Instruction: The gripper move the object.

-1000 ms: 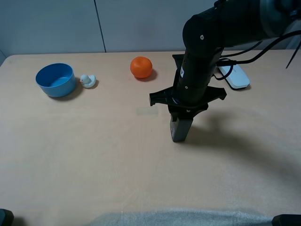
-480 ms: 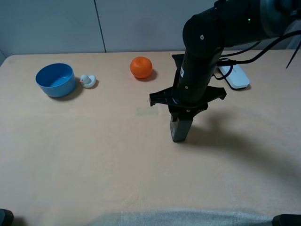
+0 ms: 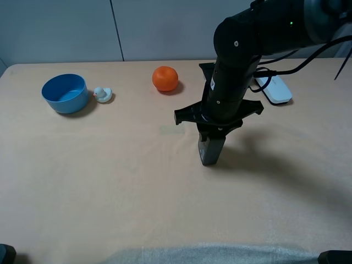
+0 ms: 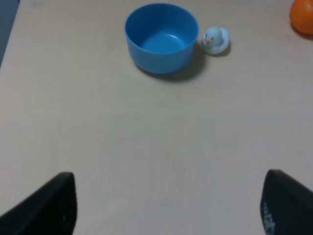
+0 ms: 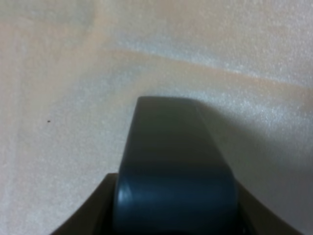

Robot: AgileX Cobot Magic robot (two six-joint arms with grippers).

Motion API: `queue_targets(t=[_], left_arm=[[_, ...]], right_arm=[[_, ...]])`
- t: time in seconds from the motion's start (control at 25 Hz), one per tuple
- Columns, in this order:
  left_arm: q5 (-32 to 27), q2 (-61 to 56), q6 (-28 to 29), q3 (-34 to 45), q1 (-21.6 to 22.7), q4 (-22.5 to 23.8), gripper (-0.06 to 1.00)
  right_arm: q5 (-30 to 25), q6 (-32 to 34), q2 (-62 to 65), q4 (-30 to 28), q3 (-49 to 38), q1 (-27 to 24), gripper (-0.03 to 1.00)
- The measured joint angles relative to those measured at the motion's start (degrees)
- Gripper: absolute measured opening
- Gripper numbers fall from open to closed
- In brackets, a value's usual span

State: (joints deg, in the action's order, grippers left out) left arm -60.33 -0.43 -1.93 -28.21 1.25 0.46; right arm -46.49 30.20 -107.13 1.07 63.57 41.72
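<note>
The tall dark block (image 3: 212, 152) stands upright on the tan table, right of centre. My right gripper (image 3: 213, 136) comes straight down over it, and its fingers close around the block's upper part. In the right wrist view the block's dark top (image 5: 173, 161) fills the lower middle, with the table beyond it. My left gripper (image 4: 166, 205) is open and empty, its two black fingertips (image 4: 49, 205) far apart above bare table. It does not show in the exterior high view.
An orange ball (image 3: 165, 78) lies behind and left of the block. A blue bowl (image 3: 65, 104) and a small white duck (image 3: 102, 94) sit at the far left; both also show in the left wrist view. A white device (image 3: 275, 88) lies behind the right arm.
</note>
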Motion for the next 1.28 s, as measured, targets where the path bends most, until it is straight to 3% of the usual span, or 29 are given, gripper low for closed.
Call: queue_targets(t=[0.48,0.76,1.28], left_arm=[[0.0,0.0,0.0,0.0,0.0,0.0,0.82],[0.0,0.0,0.0,0.0,0.0,0.0,0.82],[0.0,0.0,0.0,0.0,0.0,0.0,0.82]], right_arm=[[-3.7,-2.5,-0.2,-0.5,12.1,0.0,0.3],[-7.1,-3.2,-0.2,-4.2,20.5,-0.1,0.3],[-6.7,-7.2,-1.8,-5.0,25.8,-6.0,0.3]])
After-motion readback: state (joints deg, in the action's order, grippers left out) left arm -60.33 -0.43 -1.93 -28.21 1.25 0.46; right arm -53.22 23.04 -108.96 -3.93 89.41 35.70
